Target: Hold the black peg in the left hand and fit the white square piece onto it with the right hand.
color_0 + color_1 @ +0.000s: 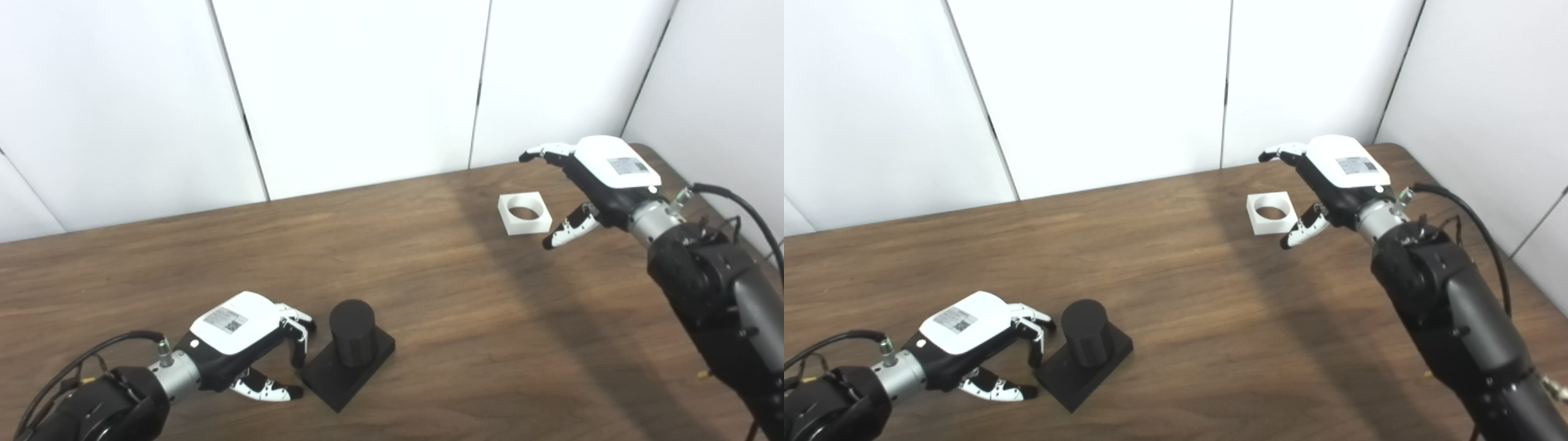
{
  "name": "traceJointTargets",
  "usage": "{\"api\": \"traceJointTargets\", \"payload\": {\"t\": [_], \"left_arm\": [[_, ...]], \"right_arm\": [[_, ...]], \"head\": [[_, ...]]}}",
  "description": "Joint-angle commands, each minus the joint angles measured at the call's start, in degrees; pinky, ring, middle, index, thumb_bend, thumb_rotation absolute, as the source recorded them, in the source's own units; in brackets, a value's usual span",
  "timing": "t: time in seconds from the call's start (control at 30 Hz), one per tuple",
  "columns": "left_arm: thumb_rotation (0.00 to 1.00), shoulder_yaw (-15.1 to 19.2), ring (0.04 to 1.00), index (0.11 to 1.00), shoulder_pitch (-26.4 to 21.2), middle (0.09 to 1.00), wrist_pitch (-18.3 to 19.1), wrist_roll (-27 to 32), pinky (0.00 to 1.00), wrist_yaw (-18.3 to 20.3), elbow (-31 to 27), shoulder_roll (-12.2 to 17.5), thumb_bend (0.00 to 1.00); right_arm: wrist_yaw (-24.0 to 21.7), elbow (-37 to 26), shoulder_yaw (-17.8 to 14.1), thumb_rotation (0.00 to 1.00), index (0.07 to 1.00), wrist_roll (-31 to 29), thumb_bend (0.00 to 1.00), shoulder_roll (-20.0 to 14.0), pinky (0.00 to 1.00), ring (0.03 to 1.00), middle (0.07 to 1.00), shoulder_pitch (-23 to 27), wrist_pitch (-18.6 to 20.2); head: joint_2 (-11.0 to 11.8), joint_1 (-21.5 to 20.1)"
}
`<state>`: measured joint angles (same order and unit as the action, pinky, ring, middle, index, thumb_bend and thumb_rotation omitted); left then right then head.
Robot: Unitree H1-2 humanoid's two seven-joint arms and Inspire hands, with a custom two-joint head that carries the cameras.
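Reaching in from both sides, you're working with two open, empty hands. Your left hand (245, 343) is sitting low on the brown wooden table (429, 294), fingers spread, thumb splayed underneath, holding nothing; the black cylindrical peg on its flat black square base (350, 355) is standing upright just to that hand's right, with the fingertips just beside the base's near-left edge; I can't tell if they are touching it. The peg's long axis is pointing straight up. Your right hand (1329, 180) is hovering at the far right of the table, fingers extended and apart, gripping nothing. The white square plastic piece with a round hole (1272, 212) is lying flat just left of that hand, between its forefingers and thumb, hole facing up. Peg and white piece are lying well apart, each nearer its own hand, so you're probably closing on both next.
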<state>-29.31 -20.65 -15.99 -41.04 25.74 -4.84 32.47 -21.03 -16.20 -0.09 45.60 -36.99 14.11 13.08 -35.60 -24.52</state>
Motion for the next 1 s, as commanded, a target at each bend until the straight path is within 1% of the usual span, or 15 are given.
{"api": "traceJointTargets", "payload": {"t": [0.0, 0.17, 0.33, 0.5, 0.63, 0.7, 0.8, 0.97], "left_arm": [[0.06, -0.93, 0.801, 0.486, 1.78, 0.813, -0.24, -1.53, 0.66, 2.29, 0.94, 0.85, 0.52], [0.06, -0.73, 0.794, 0.486, 1.9, 0.803, -1.46, -2.03, 0.65, 1.35, 1.5, 0.18, 0.52], [0.06, -0.62, 0.79, 0.486, 1.86, 0.8, -2.23, -2.11, 0.63, 0.7, 1.65, -0.2, 0.52], [0.06, -0.22, 0.784, 0.485, 2.18, 0.794, -2.97, -2.26, 0.63, -0.16, 1.68, -0.4, 0.52], [0.06, 0.03, 0.785, 0.485, 2.4, 0.797, -2.51, -1.96, 0.64, 0.46, 1.29, -0.45, 0.52], [0.06, 0.11, 0.785, 0.485, 2.46, 0.796, -2.44, -1.86, 0.64, 0.5, 1.28, -0.5, 0.52], [0.06, 0.25, 0.788, 0.485, 2.5, 0.798, -2.0, -1.58, 0.64, 0.83, 1.05, -0.69, 0.52], [0.06, 0.32, 0.78, 0.485, 2.69, 0.792, -2.76, -1.59, 0.63, 0.14, 1.1, -0.8, 0.52]], "right_arm": [[0.14, 0.27, -0.36, 0.08, 0.797, 0.67, 0.84, -2.08, 0.63, 0.796, 0.841, 3.12, 0.21], [0.24, 3.8, 0.43, 0.09, 0.798, 1.17, 0.83, -2.28, 0.63, 0.796, 0.836, 4.67, -0.11], [-0.05, 7.42, 2.36, 0.12, 0.793, 2.61, 0.82, -2.97, 0.64, 0.813, 0.836, 6.68, -0.35], [-0.73, 11.15, 4.3, 0.12, 0.794, 3.42, 0.82, -3.56, 0.63, 0.818, 0.839, 9.31, -0.16], [-2.78, 14.99, 7.08, 0.15, 0.806, 5.79, 0.83, -4.24, 0.61, 0.816, 0.851, 12.5, 0.66], [-3.63, 16.4, 8.07, 0.17, 0.819, 6.45, 0.83, -4.37, 0.62, 0.827, 0.865, 13.76, 0.9], [-3.75, 20.16, 9.67, 0.17, 0.82, 7.32, 0.85, -4.15, 0.62, 0.83, 0.868, 16.45, 0.7], [-3.76, 25.88, 11.84, 0.16, 0.824, 8.05, 0.87, -3.23, 0.66, 0.838, 0.877, 20.23, 1.71]], "head": [[0.01, 0.01], [0.29, -0.18], [0.32, 0.01], [0.28, 0.13], [0.33, 0.09], [0.39, 0.01], [0.46, 0.04], [0.32, 0.31]]}}
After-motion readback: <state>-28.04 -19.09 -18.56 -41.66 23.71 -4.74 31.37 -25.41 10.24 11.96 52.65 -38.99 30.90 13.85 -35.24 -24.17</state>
